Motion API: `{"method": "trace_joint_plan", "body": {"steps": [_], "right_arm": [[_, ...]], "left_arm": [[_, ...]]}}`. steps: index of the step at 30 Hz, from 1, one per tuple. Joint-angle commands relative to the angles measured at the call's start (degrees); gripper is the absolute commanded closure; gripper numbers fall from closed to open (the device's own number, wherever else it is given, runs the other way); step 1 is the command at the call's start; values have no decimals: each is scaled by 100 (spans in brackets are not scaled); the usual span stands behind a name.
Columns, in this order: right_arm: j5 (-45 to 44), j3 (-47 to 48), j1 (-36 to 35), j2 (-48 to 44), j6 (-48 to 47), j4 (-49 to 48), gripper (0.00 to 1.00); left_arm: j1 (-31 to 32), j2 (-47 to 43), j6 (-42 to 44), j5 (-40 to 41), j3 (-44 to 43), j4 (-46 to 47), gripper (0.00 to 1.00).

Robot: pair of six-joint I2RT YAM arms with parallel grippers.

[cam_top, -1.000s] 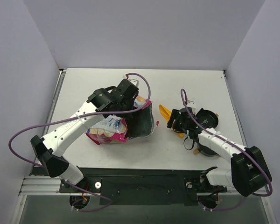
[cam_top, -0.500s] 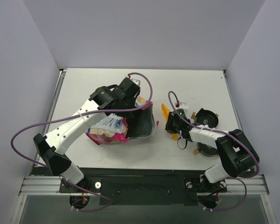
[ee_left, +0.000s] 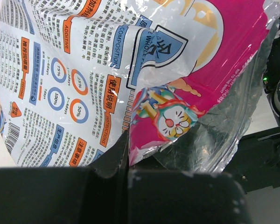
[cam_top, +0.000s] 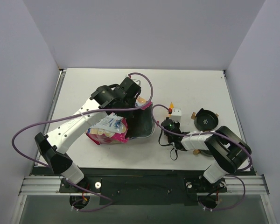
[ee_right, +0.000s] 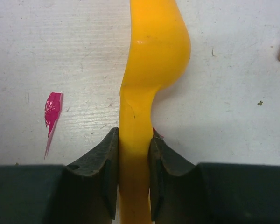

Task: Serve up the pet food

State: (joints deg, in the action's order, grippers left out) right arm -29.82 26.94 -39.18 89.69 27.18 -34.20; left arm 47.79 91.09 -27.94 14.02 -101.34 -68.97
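Yellow scoop [ee_right: 147,70] sits clamped in right gripper [ee_right: 134,140]; left gripper [ee_left: 128,156] pinches the bag [ee_left: 107,70].

Leftmost the bag [cam_top: 113,128] — scoop [ee_right: 154,51] in right pincer [ee_right: 133,135] beside — bowl [cam_top: 206,120] farther right.

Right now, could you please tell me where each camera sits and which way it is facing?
Top external: above and behind, looking down on the white table; both arms show.
Left wrist: faces the glossy pink-and-white printed bag; the left gripper, bottom, pinches it.
Right wrist: faces the table; the right gripper, bottom, clamps a yellow plastic scoop.
Shared: the bag also shows from above.
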Motion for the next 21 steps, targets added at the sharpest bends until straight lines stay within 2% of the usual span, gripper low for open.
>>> {"method": "trace_joint_plan", "body": {"steps": [1,4,5,8,11,13,16,18,21], "right_arm": [[-270,65,-108,199,102,726,100],[388,338,189,-1036,340,1843,100],[929,530,348,-1311,480,2542,100],[2030,935,1085,-2181,648,3793,100],[3503,1549,1369,-2430,535,5294,100],[3982,1926,1422,-2631,368,6138,100],[4414,2262,1439,-3184,341,6775,100],[4240,2264,1448,-3378,375,7075,100],[4010,1825,1448,-3362,516,6323,100]], "left_arm": [[64,14,-106,-224,-474,-90,100],[46,23,-80,-128,-536,-161,100],[46,14,-62,-110,-527,-135,100],[29,-30,-123,-224,-361,67,100],[29,-82,-211,-356,-185,410,100],[20,-109,-247,-400,-141,560,100],[20,-153,-247,-365,-79,779,100],[20,-205,-229,-304,-9,858,100],[2,-232,-229,-242,44,912,100]]}}
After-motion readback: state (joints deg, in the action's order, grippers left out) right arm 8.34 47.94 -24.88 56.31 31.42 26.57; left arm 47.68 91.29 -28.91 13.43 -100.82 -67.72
